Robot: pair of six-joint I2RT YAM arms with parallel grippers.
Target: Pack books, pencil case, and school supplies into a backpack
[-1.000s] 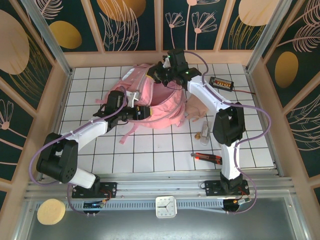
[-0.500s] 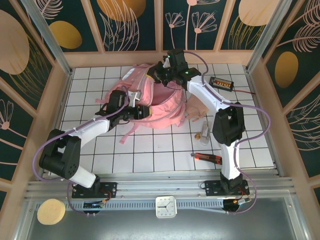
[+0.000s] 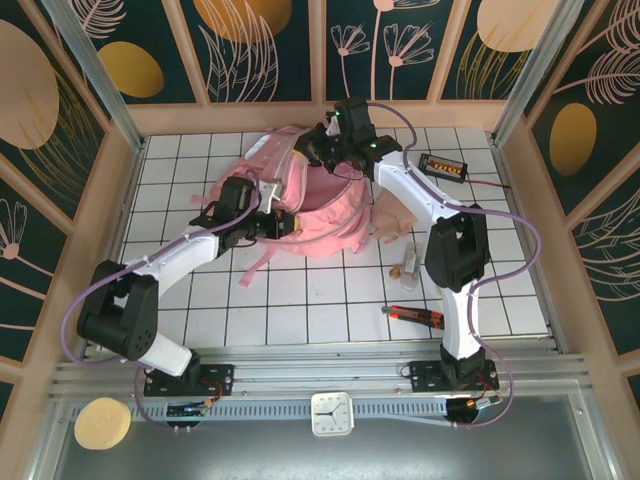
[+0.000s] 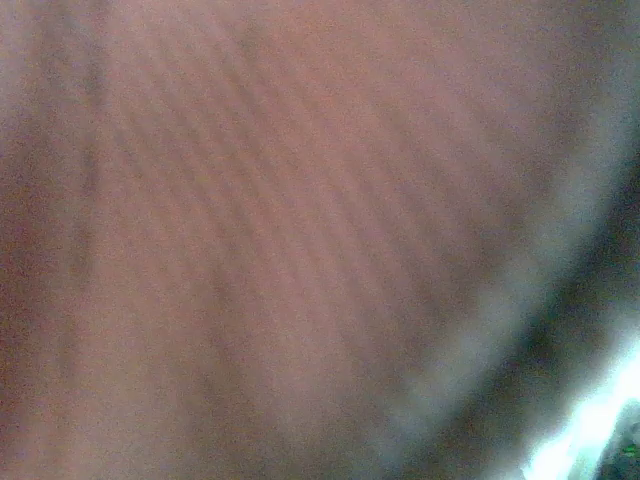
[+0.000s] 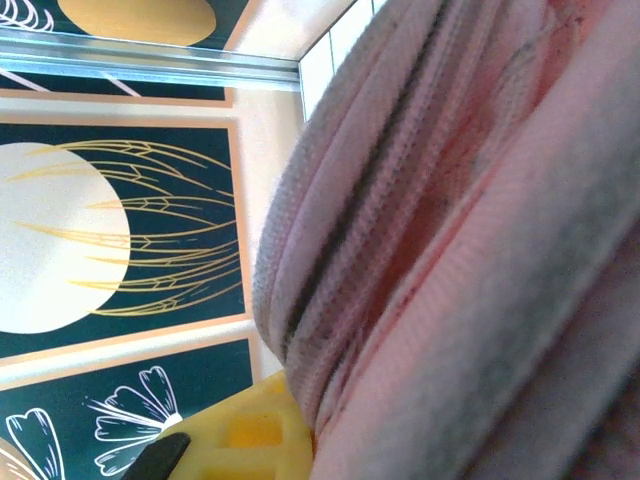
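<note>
The pink backpack (image 3: 320, 205) lies open-mouthed at the back middle of the tiled table. My left gripper (image 3: 278, 222) is shut on the fabric of its left rim, and blurred pink backpack cloth (image 4: 250, 220) presses against the left wrist camera. At the far rim, my right gripper (image 3: 328, 152) is shut on the backpack; its yellow finger (image 5: 245, 440) sits against bunched zipper fabric (image 5: 480, 250). The pale-pink pencil case (image 3: 398, 215) lies just right of the backpack. Small school supplies (image 3: 406, 266) lie in front of it. The books are hidden.
A red-and-dark tool (image 3: 415, 315) lies near the right arm's base. A black wired box with orange buttons (image 3: 442, 165) sits at the back right. Wooden walls enclose the table on three sides. Loose pink straps (image 3: 255, 268) trail toward the front.
My left gripper has closed at the backpack's left rim and its arm has shifted slightly toward the back. The right arm has not moved.
</note>
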